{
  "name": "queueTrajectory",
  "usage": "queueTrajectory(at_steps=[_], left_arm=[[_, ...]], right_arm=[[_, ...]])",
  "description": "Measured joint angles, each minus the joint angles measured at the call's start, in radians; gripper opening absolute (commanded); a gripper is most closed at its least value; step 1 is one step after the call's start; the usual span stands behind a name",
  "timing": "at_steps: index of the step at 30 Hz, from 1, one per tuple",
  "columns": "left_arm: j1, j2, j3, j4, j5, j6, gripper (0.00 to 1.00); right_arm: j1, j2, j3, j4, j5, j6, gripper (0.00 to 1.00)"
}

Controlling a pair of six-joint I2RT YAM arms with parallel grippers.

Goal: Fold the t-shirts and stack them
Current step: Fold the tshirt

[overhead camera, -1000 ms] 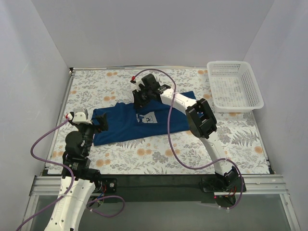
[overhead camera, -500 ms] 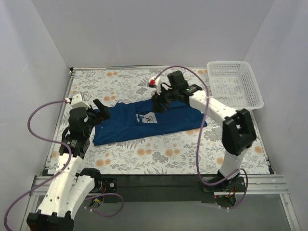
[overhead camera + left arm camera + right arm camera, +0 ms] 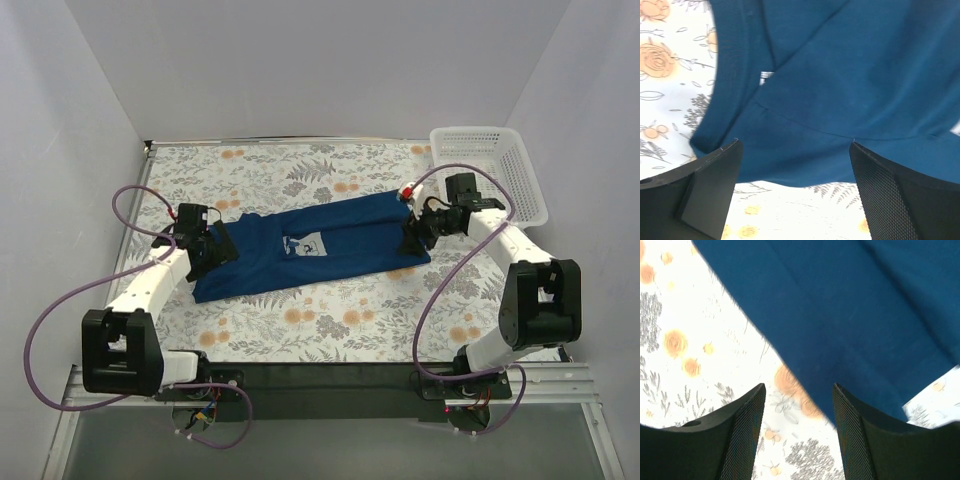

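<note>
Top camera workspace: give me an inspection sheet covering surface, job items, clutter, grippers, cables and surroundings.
Surface: floral tablecloth, flat.
Job's things: one navy t-shirt laid out, mouse print up.
Clutter: white lattice basket, far right corner, nothing seen inside.
Grippers: left gripper open over the collar end; right gripper open over the hem end; neither holds cloth.
Cables: purple cables loop beside both arms.
Surroundings: plain white walls on three sides.
</note>
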Motion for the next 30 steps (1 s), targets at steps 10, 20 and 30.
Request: queueTrajectory(at_steps=[10, 20, 30], left_arm=[[0.145, 0.11, 0.047, 0.156, 0.004, 0.072, 0.65], [0.27, 0.451, 0.293, 0.308, 0.097, 0.12, 0.43], [0.272, 0.545, 0.343, 0.289, 0.162, 0.12, 0.26]], right_arm=[[-0.034, -0.033, -0.063, -0.068, -0.011, -0.097, 0.52], [-0.034, 0.126, 0.163, -0.06, -0.06, -0.08, 0.52], [-0.034, 0.206, 0.264, -0.06, -0.062, -0.023, 0.51]])
